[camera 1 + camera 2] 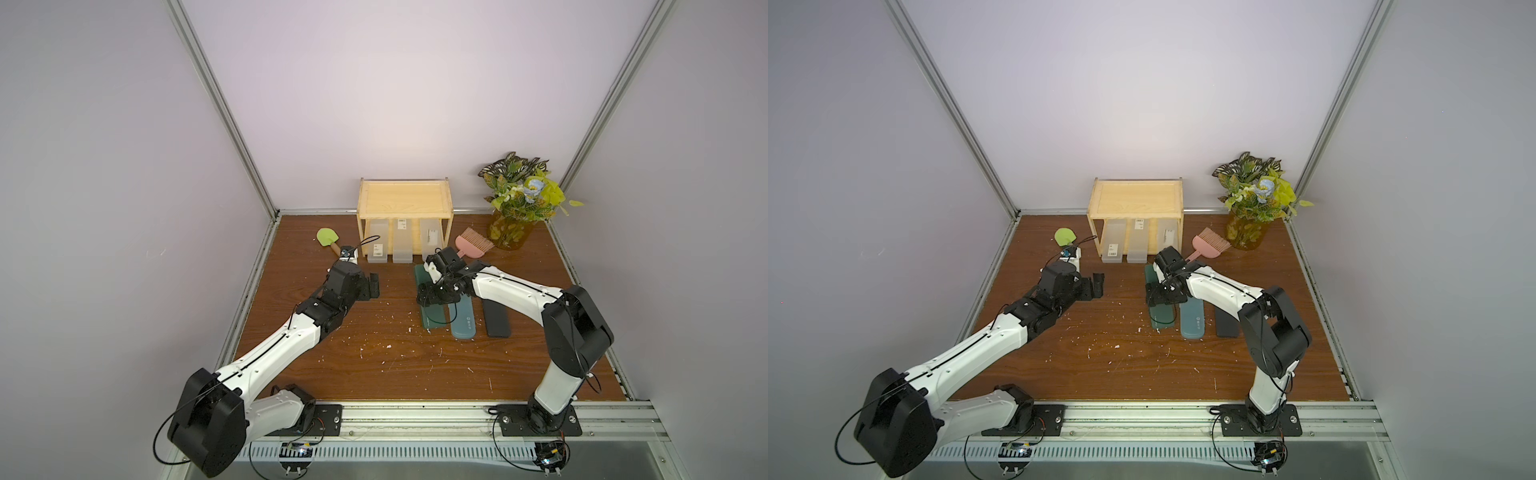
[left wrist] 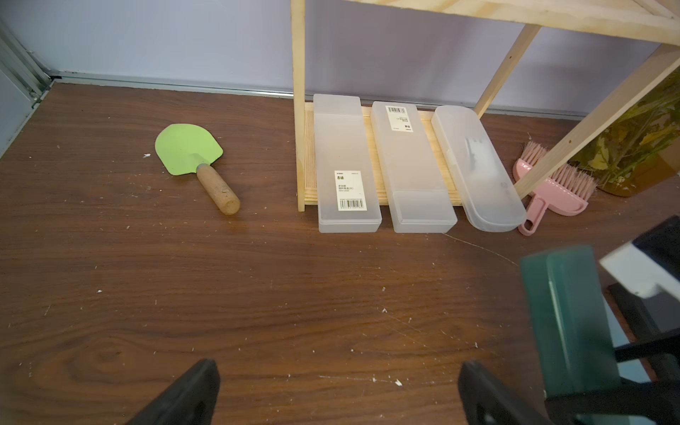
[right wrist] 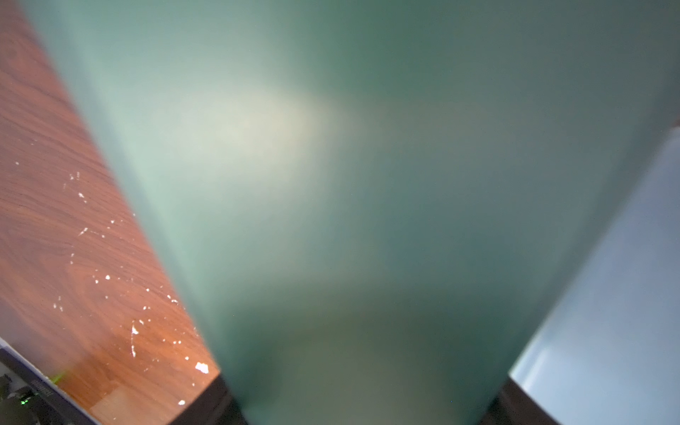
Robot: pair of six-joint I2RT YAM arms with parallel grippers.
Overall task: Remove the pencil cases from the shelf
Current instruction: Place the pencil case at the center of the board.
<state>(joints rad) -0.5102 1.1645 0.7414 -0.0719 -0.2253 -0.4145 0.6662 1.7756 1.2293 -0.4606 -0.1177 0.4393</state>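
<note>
Gaping wide, the left tool (image 1: 84, 286) hovers before the shelf (image 1: 403, 216), the nearer arm to three frosted cases (image 2: 410, 165) on its lower tier, long axes pointing outward. The right tool (image 1: 434, 291) clasps the dark green case (image 1: 434, 322) low over the counter (image 1: 374, 357).

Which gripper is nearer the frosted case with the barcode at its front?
Left. The left gripper is open just in front of that frosted case; the right gripper sits farther aside, shut on the dark green case.

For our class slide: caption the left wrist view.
Three frosted cases rest low on the shelf; spatula nearby; left gripper open.
</note>
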